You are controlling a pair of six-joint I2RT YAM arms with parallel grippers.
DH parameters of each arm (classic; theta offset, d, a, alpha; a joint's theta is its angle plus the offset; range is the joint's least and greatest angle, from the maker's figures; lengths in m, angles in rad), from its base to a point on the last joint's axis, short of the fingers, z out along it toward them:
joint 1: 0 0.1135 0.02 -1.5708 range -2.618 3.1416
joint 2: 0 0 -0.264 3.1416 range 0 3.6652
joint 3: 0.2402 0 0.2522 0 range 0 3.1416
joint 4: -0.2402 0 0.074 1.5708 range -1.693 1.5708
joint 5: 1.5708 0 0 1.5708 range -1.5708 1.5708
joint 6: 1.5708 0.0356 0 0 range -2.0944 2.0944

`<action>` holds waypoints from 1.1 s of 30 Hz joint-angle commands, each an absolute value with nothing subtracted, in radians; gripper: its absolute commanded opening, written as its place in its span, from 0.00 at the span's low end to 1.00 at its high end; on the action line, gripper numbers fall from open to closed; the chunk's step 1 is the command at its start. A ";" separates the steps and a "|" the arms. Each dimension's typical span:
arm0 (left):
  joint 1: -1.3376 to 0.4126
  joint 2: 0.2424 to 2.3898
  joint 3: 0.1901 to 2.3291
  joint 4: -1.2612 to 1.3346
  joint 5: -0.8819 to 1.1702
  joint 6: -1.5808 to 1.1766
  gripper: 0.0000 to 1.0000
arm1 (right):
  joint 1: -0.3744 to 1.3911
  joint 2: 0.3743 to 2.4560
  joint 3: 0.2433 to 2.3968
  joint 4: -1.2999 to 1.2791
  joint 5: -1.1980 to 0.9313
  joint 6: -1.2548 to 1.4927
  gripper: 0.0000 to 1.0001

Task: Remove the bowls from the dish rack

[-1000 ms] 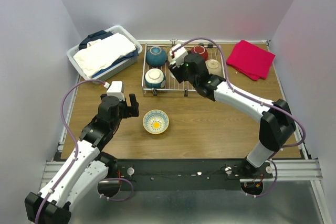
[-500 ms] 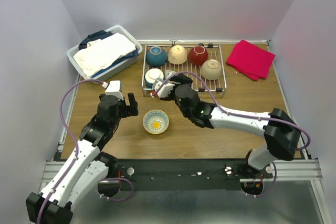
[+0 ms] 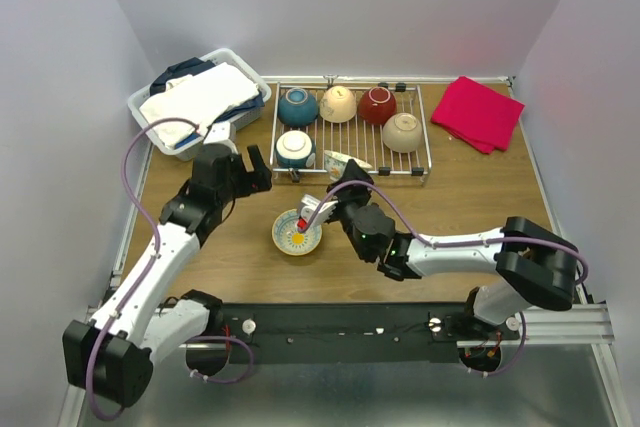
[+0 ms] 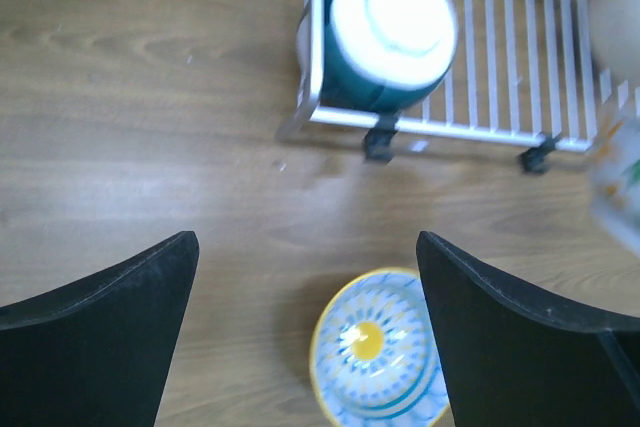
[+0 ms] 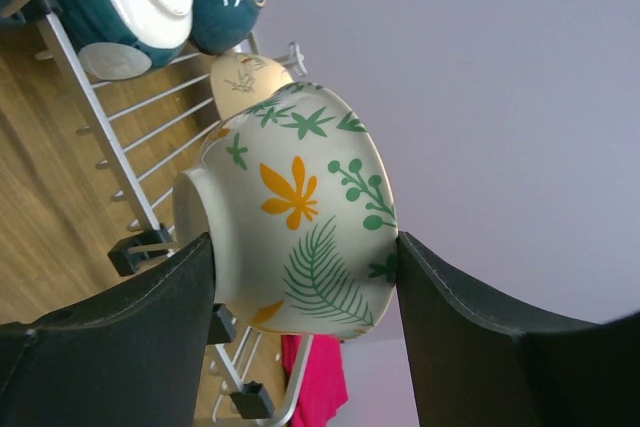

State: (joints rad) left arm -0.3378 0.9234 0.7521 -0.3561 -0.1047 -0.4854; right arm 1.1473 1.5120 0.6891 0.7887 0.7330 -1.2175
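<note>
1. The right tool (image 5: pixel 300 249) has drawn back from over the dish rack (image 3: pixel 366 143). It pinches the floral bowl (image 5: pixel 295 202), tilted and apparently just clear of the front rim.
2. The left tool (image 4: pixel 305 239), spread wide and empty, has swung toward the teal bowl (image 4: pixel 385 32) in the rack's near corner.
3. Five bowls remain racked. The patterned bowl (image 3: pixel 297 232) already sits on the counter (image 3: pixel 450 197), so the floral one probably goes beside it.

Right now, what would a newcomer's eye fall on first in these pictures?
First the floral bowl, gripped on its side in the right claw at the near edge of the dish rack. Next, the bright red cloth at the far right corner, and the yellow-centred bowl upright on the table between the arms.
</note>
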 commanded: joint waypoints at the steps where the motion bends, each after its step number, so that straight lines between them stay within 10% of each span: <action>1: -0.301 1.064 0.969 -0.466 0.029 -0.568 0.99 | 1.161 1.531 0.621 1.179 0.755 -1.406 0.46; 11: -0.296 1.333 1.406 -0.790 0.170 -0.629 0.99 | 1.164 1.631 0.624 1.385 0.703 -1.508 0.47; 33: -0.351 1.624 1.574 -0.929 0.446 -0.660 0.87 | 1.244 1.819 0.696 1.565 0.667 -1.643 0.49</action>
State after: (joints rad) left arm -0.3202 1.5871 1.5635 -0.8669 0.3706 -0.6830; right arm 1.2209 1.7889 0.6556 1.2644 0.6853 -1.5906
